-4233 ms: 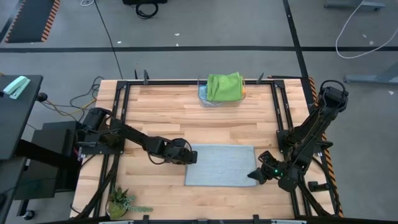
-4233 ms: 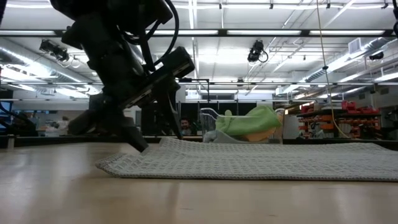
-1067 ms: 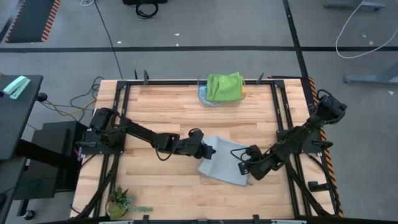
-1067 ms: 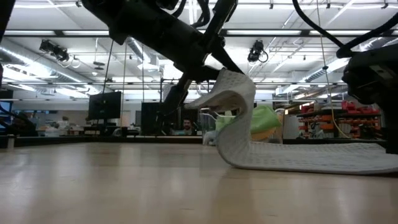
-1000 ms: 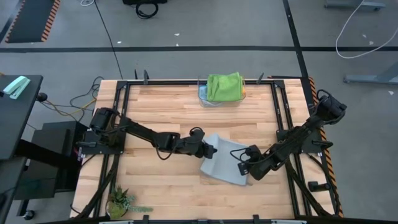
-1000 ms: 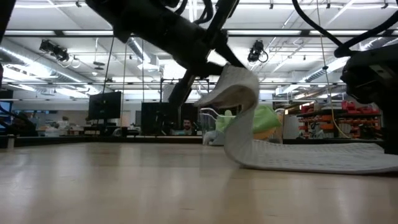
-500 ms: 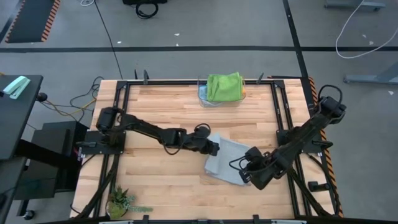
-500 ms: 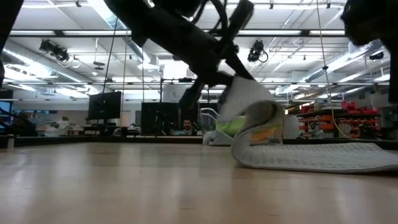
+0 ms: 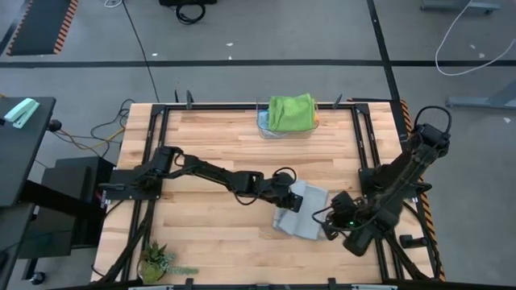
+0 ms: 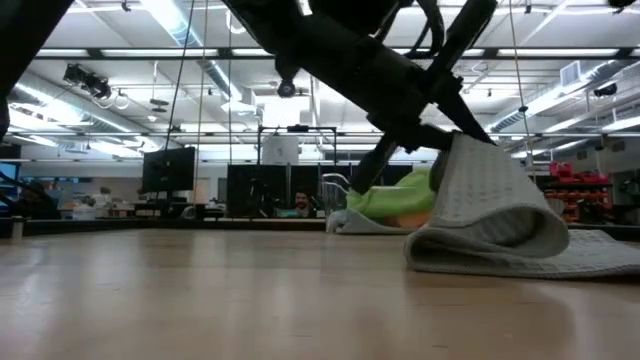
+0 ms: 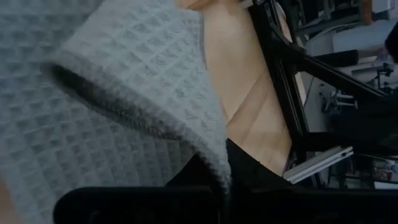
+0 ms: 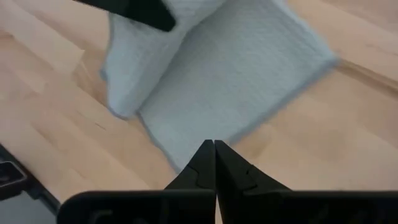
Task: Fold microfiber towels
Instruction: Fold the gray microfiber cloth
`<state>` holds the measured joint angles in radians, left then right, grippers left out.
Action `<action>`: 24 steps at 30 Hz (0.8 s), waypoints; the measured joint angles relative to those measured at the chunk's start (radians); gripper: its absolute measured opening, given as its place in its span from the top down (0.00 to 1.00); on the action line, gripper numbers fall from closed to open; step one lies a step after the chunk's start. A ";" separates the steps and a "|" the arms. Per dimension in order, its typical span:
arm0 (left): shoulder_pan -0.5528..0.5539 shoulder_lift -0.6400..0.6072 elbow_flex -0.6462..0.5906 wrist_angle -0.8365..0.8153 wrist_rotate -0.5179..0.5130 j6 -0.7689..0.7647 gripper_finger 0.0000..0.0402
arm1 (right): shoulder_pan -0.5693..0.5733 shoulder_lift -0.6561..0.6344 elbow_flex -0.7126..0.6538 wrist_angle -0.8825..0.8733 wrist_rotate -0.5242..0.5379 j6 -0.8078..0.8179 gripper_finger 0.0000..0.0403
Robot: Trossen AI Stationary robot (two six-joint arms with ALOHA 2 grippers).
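Observation:
A light grey microfiber towel [image 9: 311, 221] lies at the near right of the table, doubled over on itself, its lower layer [image 10: 600, 262] flat on the wood. My left gripper [image 9: 294, 201] reaches across from the left and is shut on the towel's lifted edge. My right gripper [image 12: 215, 146] is shut, with its tips over the towel's near right corner [image 9: 322, 235]; I cannot tell whether they touch it. Other towels, a green one [image 9: 290, 112] on top, are stacked at the far edge. My left gripper pinches the grey towel's carried-over edge [image 11: 214, 158] between its two fingers, coming slanting down from the table's left. The held edge is lifted clear [image 10: 468, 150]. The cloth hangs slack from it, rounds into a fold [image 10: 425, 250] and joins the layer on the table.
Black frame rails [image 9: 364, 153] run along the table's right side, close behind my right arm. A small potted plant [image 9: 155, 259] stands at the near left corner. Bare wood [image 9: 218, 145] lies between the stack and the grey towel.
My left gripper has moved toward the table's right edge and higher, drawing the towel's left edge over the rest, so the fold has rolled rightward and the towel shows narrower. My right gripper has risen slightly and is now shut at the towel's corner.

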<state>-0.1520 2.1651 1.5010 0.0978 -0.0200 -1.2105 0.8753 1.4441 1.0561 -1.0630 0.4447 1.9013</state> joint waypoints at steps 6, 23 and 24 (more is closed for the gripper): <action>0.008 0.022 0.040 0.006 0.020 0.003 0.98 | 0.082 -0.023 0.000 -0.112 0.004 0.139 0.99; 0.012 0.101 0.150 0.008 0.075 0.056 0.82 | 0.096 -0.024 0.000 -0.117 0.030 0.155 0.98; 0.013 0.101 0.149 0.006 0.075 0.061 0.80 | 0.096 -0.024 0.000 -0.117 0.031 0.155 0.98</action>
<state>-0.1386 2.2665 1.6501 0.1040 0.0551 -1.1495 0.9710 1.4200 1.0561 -1.1805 0.4757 2.0567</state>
